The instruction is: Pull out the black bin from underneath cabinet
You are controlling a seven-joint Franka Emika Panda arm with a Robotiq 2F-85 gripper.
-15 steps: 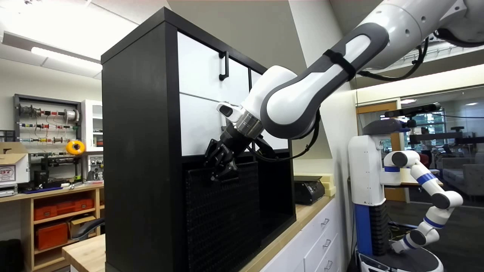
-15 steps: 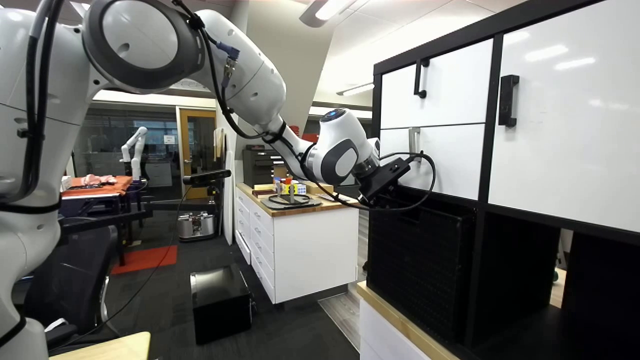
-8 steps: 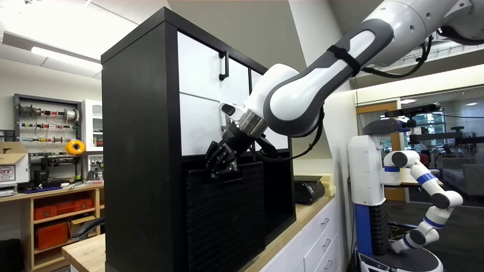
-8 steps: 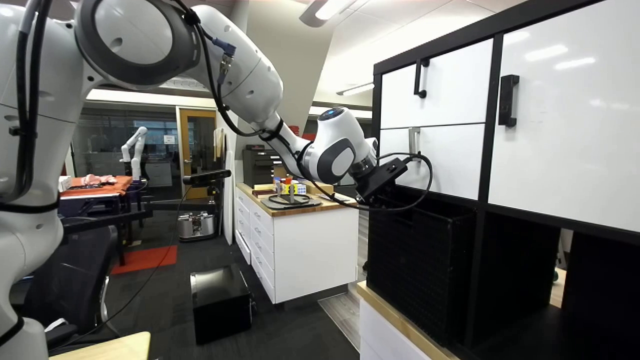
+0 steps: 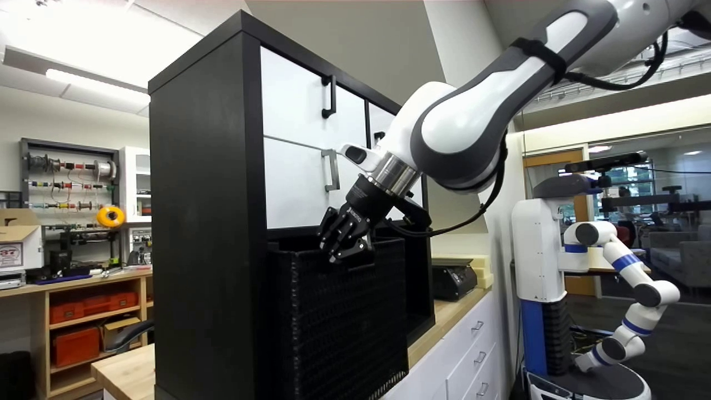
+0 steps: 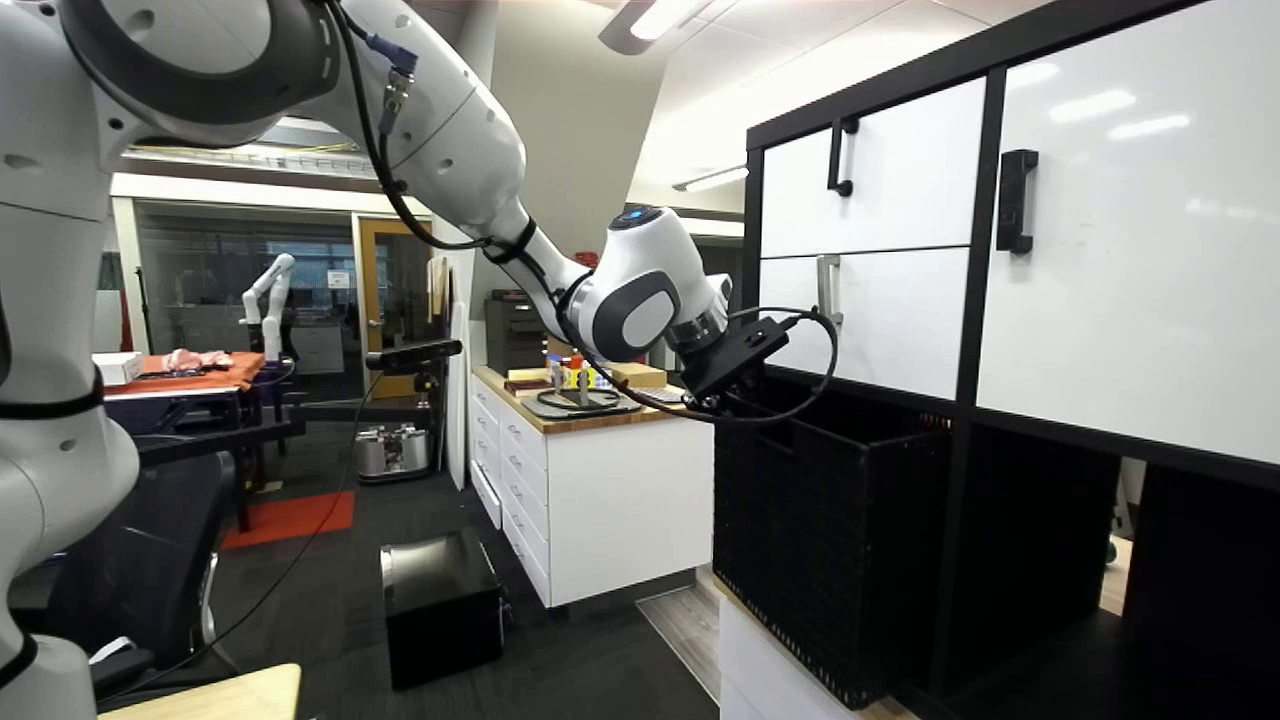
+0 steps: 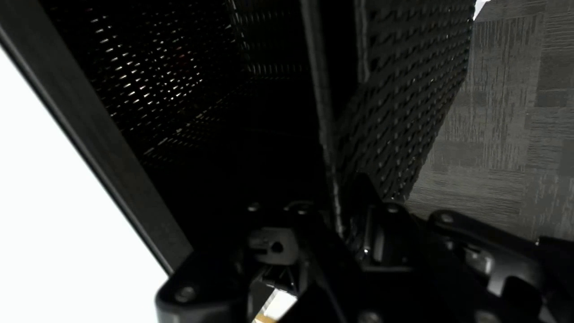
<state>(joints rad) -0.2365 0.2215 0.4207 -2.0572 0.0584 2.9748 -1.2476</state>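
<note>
The black bin sits in a lower compartment of the black cabinet. Its front part sticks out past the cabinet face and over the counter edge, as also shows in an exterior view. My gripper is tilted down at the bin's top front edge. In the wrist view my gripper straddles the bin's front wall, one finger inside and one outside, shut on the rim. The fingertips are dark and partly hidden. The bin's inside is mostly black.
White fronts with handles lie just above my gripper. The cabinet stands on a wooden counter over white drawers. A black box is on the floor. A cable loops off the wrist.
My gripper has moved back from the cabinet, and the bin has slid out with it. The gap behind the gripper and the bin's open top now show more.
</note>
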